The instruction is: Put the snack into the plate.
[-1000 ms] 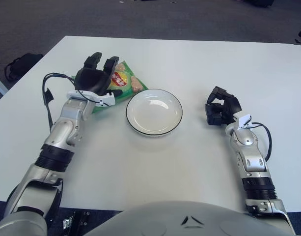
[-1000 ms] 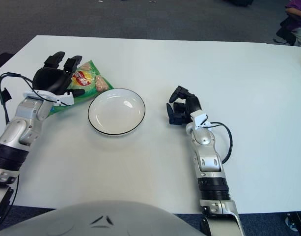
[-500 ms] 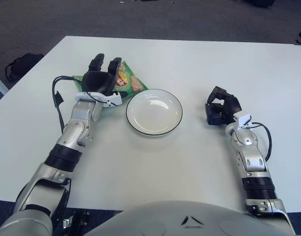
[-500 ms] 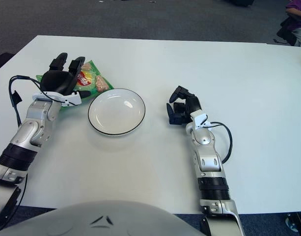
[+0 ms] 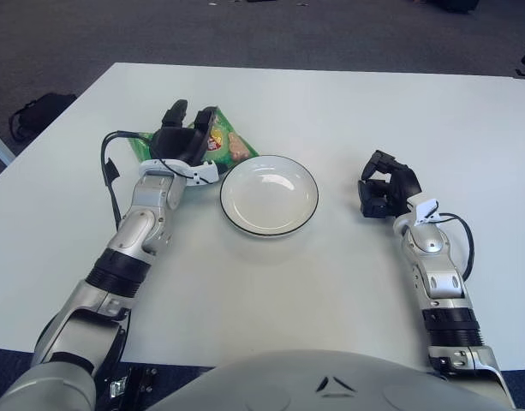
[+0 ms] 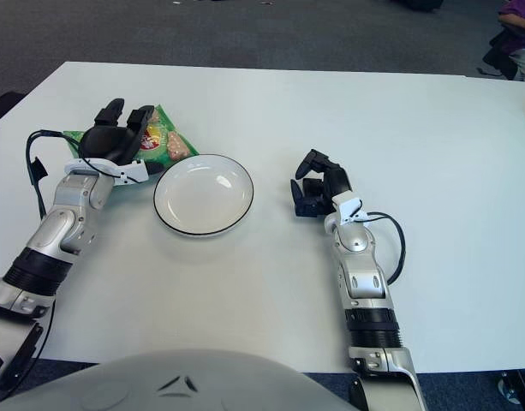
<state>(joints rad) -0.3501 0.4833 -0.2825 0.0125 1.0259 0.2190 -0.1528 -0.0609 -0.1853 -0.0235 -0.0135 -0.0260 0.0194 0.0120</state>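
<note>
A humanoid robot is leaning over a wide white bench in an office-like room, where dark grey carpet is showing beyond the far edge. Its left hand is sitting over a green snack bag at the far left of the bench, with the black fingers arching over the packet's left half; from where I am standing I cannot tell whether they are actually gripping it or only covering it. The bag is lying flat on the bench just beside the upper-left rim of a white plate with a thin dark edge, and the packet's near corner is nearly touching that rim. The plate is resting near the middle of the bench with nothing in it.

The right hand is showing to the right of the plate, well apart from it, its fingers curled inward and holding nothing. A black cable is looping off the left wrist, and another one is trailing beside the right forearm.

On the carpet to the far left, a dark bag is lying beside the bench. At the far right edge of the room, someone in purple clothing is sitting partly out of sight.
</note>
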